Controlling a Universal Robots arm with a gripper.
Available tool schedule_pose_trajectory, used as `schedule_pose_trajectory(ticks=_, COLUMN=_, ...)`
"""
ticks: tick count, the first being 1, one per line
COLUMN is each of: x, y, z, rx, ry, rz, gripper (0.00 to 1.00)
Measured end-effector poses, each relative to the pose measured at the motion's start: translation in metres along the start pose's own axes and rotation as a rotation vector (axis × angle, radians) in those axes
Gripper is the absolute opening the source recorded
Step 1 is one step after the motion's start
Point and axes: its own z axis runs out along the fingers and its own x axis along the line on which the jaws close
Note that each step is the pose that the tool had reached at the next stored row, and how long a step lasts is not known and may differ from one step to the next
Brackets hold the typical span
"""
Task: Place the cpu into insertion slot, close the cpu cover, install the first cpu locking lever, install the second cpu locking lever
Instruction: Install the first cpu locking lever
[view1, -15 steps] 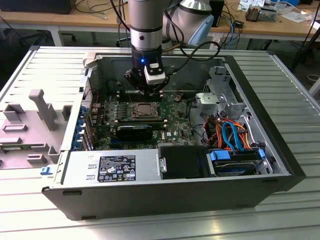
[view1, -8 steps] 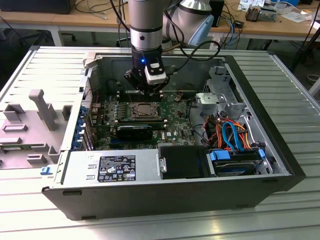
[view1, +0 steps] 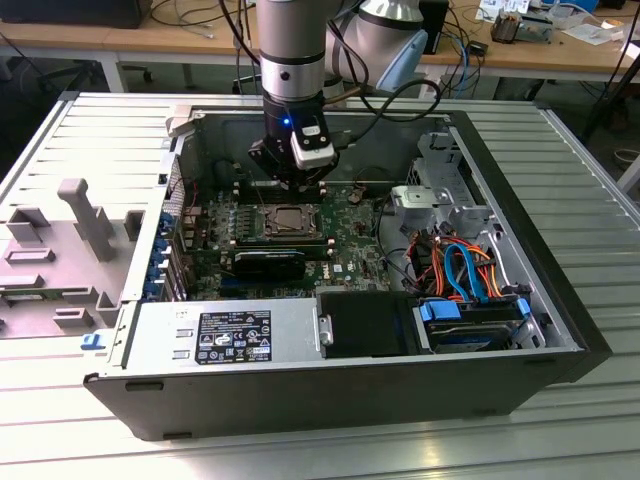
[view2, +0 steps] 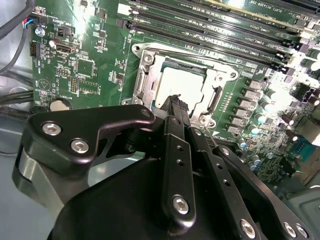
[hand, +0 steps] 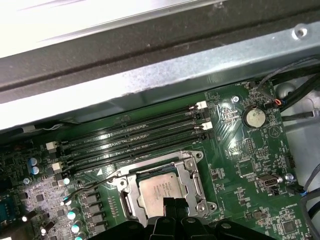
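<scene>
**Entry: open computer case (view1: 560, 250), lying on a slatted metal table (view1: 560, 440).**

Exterior view. We record the arm reaching down into the case, with the gripper (view1: 298, 185) hanging above the green board close to the insertion slot (view1: 290, 220). Here we also list:
- a power supply (view1: 230, 335) along the near wall
- blue and orange cables (view1: 465, 265) toward the exterior view's right
- a grey fixture (view1: 85, 215) on the table at the exterior view's left

Second wrist view. We note the gripper (view2: 175, 102) at close range. Its black fingers (view2: 178, 150) run forward and meet at the tips, clenched with nothing between them. Past the tips lies the cpu (view2: 180, 85), its silver-grey top bright under the light. It is seated in the slot and framed by the cpu cover (view2: 145, 80), which lies flat around it. Long black memory slots (view2: 200, 30) run beside the socket.

First wrist view. We enter the same socket seen from the other side:
- the cpu (hand: 157, 192) showing through the window of the cover (hand: 194, 182)
- the gripper (hand: 174, 205) crossing the chip's edge in the picture
- four memory slots (hand: 135, 137) between the socket and the case's metal wall
- a round coin battery (hand: 253, 118) on the board, well apart from the socket

Position. The cpu sits in the insertion slot directly ahead of the closed fingertips. We cannot tell whether the tips touch the chip or hang just above it, nor whether the locking levers are latched.
</scene>
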Motion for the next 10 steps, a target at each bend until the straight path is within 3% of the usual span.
schedule_pose_trajectory(ticks=10, x=0.0, y=0.0, z=0.0, rx=-0.0017, ry=-0.0012, rz=-0.034, gripper=0.11)
